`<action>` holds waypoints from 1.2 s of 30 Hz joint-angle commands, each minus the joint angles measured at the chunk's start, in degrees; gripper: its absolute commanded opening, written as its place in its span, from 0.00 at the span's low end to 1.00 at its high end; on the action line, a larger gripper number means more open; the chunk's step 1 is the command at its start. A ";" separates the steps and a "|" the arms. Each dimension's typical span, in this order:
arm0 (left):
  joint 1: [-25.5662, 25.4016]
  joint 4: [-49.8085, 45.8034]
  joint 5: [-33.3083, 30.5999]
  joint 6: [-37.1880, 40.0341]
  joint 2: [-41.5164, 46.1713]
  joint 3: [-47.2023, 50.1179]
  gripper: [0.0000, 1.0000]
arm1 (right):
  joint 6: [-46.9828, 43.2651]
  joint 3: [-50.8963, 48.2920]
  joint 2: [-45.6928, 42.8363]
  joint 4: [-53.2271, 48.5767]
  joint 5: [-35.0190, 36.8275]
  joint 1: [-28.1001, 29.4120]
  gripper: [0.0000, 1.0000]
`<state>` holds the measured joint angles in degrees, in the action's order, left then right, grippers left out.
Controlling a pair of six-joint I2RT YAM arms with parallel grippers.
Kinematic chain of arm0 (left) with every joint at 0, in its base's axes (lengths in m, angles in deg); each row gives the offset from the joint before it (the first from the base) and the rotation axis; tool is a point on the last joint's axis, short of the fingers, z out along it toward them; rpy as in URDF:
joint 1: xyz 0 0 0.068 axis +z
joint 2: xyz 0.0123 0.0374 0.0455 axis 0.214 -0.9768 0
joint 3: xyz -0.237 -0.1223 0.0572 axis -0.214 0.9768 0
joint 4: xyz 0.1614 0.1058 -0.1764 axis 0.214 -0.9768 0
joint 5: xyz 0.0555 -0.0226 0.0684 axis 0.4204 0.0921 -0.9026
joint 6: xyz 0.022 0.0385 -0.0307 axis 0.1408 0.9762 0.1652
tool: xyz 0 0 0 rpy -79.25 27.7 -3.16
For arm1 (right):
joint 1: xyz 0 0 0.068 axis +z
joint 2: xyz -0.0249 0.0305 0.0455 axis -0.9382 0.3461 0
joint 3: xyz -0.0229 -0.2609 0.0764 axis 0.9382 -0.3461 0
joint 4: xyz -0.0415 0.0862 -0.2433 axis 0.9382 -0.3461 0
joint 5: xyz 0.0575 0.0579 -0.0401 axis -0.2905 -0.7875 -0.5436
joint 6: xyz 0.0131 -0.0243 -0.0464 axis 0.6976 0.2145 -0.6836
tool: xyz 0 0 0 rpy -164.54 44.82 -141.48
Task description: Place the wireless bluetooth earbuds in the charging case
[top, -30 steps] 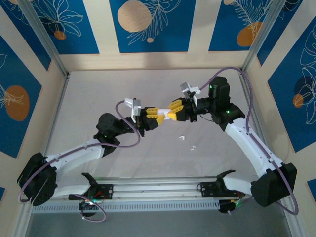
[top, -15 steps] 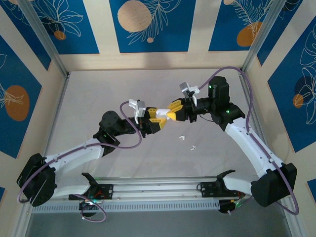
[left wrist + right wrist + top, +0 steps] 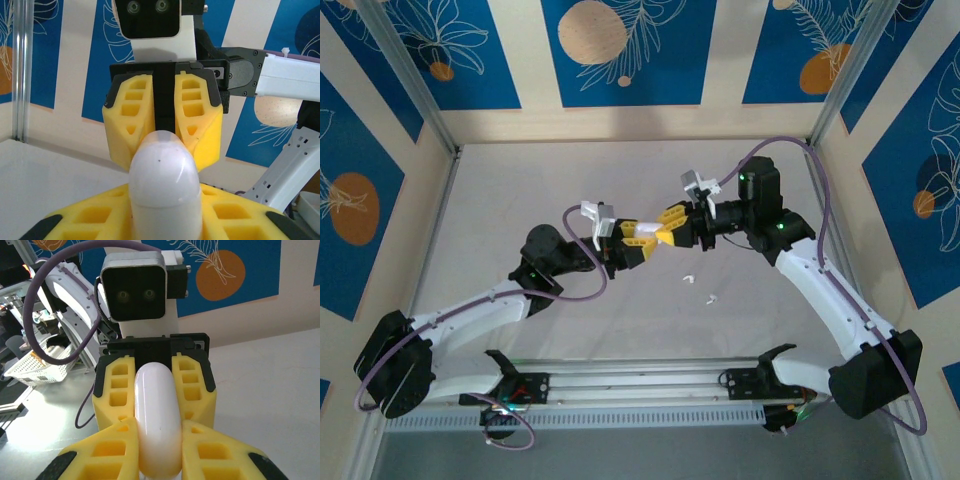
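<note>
- The left hand (image 3: pixel 646 242) and right hand (image 3: pixel 664 230) meet tip to tip above the bench (image 3: pixel 520 180) middle, both clamped on one white case (image 3: pixel 165 185).
- Two white earbuds (image 3: pixel 687 277) lie on the bench, right of centre.

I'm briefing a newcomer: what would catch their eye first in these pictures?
The yellow-fingered left gripper and right gripper meet nose to nose above the middle of the grey tabletop, both clamped on one smooth white pebble-shaped plastic case. Two tiny white plastic earbuds lie loose on it, slightly right of centre.
</note>
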<state>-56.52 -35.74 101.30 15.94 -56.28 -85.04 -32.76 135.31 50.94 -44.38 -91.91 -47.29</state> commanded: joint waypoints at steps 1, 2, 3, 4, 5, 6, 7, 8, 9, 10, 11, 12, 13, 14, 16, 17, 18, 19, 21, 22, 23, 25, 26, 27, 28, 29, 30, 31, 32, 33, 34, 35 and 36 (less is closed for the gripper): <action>-0.23 1.08 -1.17 0.07 1.12 -1.63 0.25 | -4.89 1.03 -1.36 -3.81 -0.14 0.92 0.19; -0.29 0.79 -1.06 0.26 1.12 -1.70 0.22 | -5.02 1.03 -1.41 -4.05 0.39 1.00 0.20; -0.27 0.52 -0.78 0.69 1.12 -1.72 0.18 | -4.33 1.11 -1.44 -3.95 1.31 1.05 0.22; -0.25 0.12 -0.28 1.01 1.14 -1.78 0.15 | -3.20 1.36 -1.34 -3.75 2.26 0.94 0.26; -0.30 -0.48 0.17 1.44 1.19 -1.81 0.13 | -2.15 1.61 -1.20 -3.69 2.88 0.92 0.29; -0.25 -1.48 0.75 2.11 1.12 -2.04 0.12 | -0.86 2.05 -1.02 -3.68 3.68 0.83 0.31; -0.31 -2.57 1.28 2.74 1.21 -2.27 0.10 | 0.28 2.53 -0.71 -3.77 4.25 0.68 0.33; -0.23 -3.31 1.70 3.28 1.28 -2.45 0.09 | 1.21 2.91 -0.45 -3.88 4.54 0.53 0.35; -0.23 -3.93 2.05 3.68 1.37 -2.50 0.08 | 2.11 3.41 -0.10 -4.03 4.78 0.35 0.37; -0.23 -4.26 2.23 3.97 1.47 -2.51 0.07 | 2.68 3.86 0.24 -4.40 5.43 0.15 0.39; -0.26 -4.37 2.46 4.26 1.51 -2.52 0.06 | 3.16 4.16 0.58 -4.60 5.72 -0.02 0.41; -0.23 -4.54 2.60 4.47 1.47 -2.51 0.06 | 4.00 4.41 0.93 -4.54 5.87 -0.28 0.44; -0.29 -4.61 2.61 4.76 1.56 -2.50 0.06 | 4.77 4.55 1.28 -4.43 5.64 -0.56 0.44; -0.23 -4.48 2.59 4.75 1.58 -2.47 0.06 | 4.89 4.87 1.61 -4.51 5.25 -0.66 0.45; -0.25 -3.41 2.52 4.52 1.56 -2.09 0.06 | 5.03 5.20 2.22 -4.91 5.61 -0.70 0.45; -0.24 -3.01 2.55 4.34 1.52 -1.99 0.06 | 5.05 5.30 2.46 -5.12 6.34 -0.69 0.46; -0.23 -2.75 2.33 4.25 1.55 -1.90 0.06 | 5.03 5.42 2.70 -5.29 6.92 -0.73 0.47; -0.24 -2.64 2.03 4.24 1.63 -1.82 0.06 | 4.92 5.51 2.86 -5.31 5.75 -0.75 0.47; -0.23 -2.41 1.33 4.16 1.67 -1.66 0.07 | 3.43 5.43 2.64 -5.18 1.30 -0.75 0.48; -0.23 -2.10 1.12 4.00 1.69 -1.54 0.07 | 2.76 5.29 2.39 -5.13 -0.45 -0.54 0.48; -0.27 -1.92 0.89 3.94 1.76 -1.42 0.08 | 1.98 5.12 2.16 -5.34 -1.32 -0.28 0.49; -0.23 -1.64 0.46 3.80 1.81 -1.14 0.08 | 0.34 4.75 1.34 -6.18 -0.49 0.01 0.50; -0.28 -1.65 0.43 3.80 1.87 -1.01 0.08 | 0.31 4.56 1.01 -6.14 0.26 0.00 0.50; -0.25 -1.65 0.35 3.69 1.83 -1.03 0.08 | 0.16 4.31 0.64 -6.06 0.11 -0.21 0.53; -0.25 -1.60 0.28 3.59 1.84 -1.03 0.08 | -0.29 4.07 0.23 -6.10 -0.57 -0.22 0.53; -0.23 -1.45 0.29 3.59 1.84 -1.03 0.08 | -0.74 3.83 -0.11 -6.18 -0.78 -0.16 0.54; -0.29 -1.18 0.26 3.42 1.85 -1.02 0.08 | -1.49 3.46 -0.42 -6.52 -0.37 0.03 0.55; -0.26 -0.89 0.25 3.20 1.89 -1.05 0.08 | -2.57 3.23 -0.68 -7.39 1.06 0.41 0.56; -0.25 -0.60 0.44 3.10 1.85 -1.03 0.08 | -3.15 3.14 -0.77 -7.96 3.26 0.64 0.56; -0.22 -0.35 0.76 2.97 1.83 -1.14 0.08 | -3.16 2.90 -0.73 -8.05 6.11 0.83 0.56; -0.27 -0.17 1.08 2.78 1.76 -1.19 0.08 | -3.18 2.71 -0.58 -8.15 8.23 0.83 0.56; -0.23 -0.04 1.28 2.62 1.66 -1.31 0.08 | -3.50 2.85 -0.24 -8.51 9.07 0.83 0.56; -0.28 -0.01 1.52 2.49 1.58 -1.41 0.08 | -3.99 3.20 0.12 -9.26 9.07 0.83 0.56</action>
<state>-56.52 -39.11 101.91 18.98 -55.78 -85.65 -34.22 139.23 51.09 -50.63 -86.49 -46.81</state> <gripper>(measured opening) 0.196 0.557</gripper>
